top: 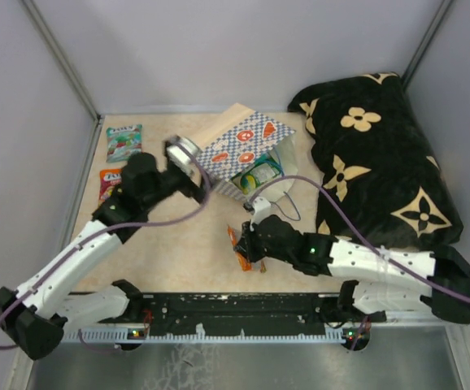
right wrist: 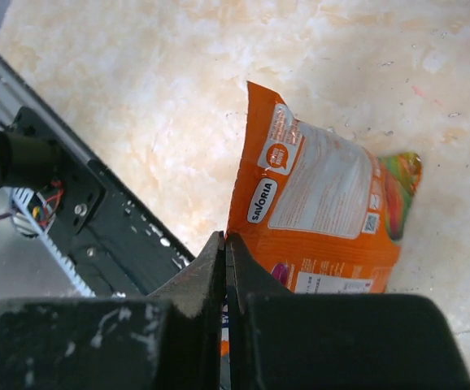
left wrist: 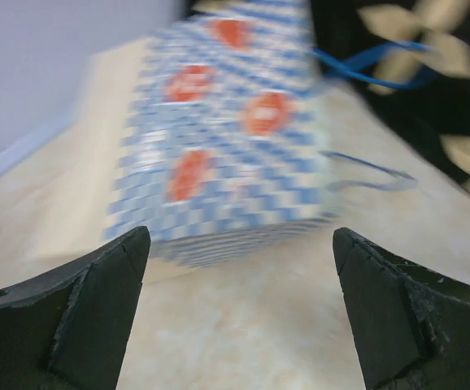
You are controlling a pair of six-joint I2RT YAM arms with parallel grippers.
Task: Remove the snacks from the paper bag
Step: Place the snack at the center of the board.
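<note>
Snack [right wrist: 324, 219], orange, pinched by its edge in the right gripper [right wrist: 225, 264], down near the base rail [right wrist: 97, 211]. Set-down step, I'd say; letting go comes next. Left gripper [left wrist: 239, 244] gapes wide, paper bag [left wrist: 227, 138] just ahead, more packets [top: 258, 172] inside.

The orange packet [right wrist: 324, 219] bears the word "SAVORIA" in black letters on a white pill-shaped label near its upper left edge; its fine print is too small to read; the teal packet [top: 124, 143] shows a logo too small to read.
</note>
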